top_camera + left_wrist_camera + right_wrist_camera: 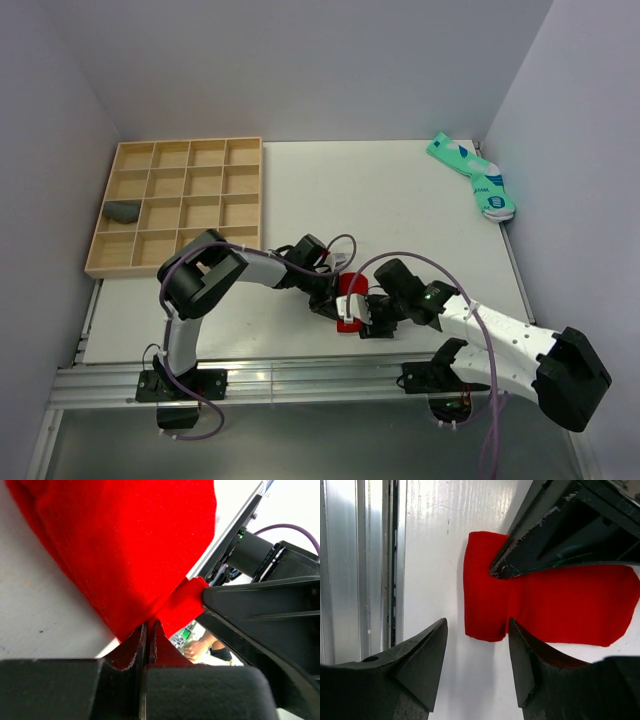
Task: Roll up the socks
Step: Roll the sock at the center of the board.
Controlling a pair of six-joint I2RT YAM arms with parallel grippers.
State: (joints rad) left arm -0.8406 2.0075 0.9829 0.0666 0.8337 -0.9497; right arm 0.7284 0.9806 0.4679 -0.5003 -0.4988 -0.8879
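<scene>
So the red sock (350, 303) lies near the front edge of the table (400, 200), long way running front to back, right between both claws; the grey sock (123, 211) sits well off in the wooden tray (190, 142). The left claw (150, 642) is pinched shut on the red fabric. The right claw (477, 662) is spread wide with the sock's front end just ahead of its gap, so I'd guess the roll starts there.

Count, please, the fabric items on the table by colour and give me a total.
red sock: 1
dark grey sock: 1
mint-green sock bundle: 1 (cannot tell whether it is one sock or two)
Total: 3
</scene>
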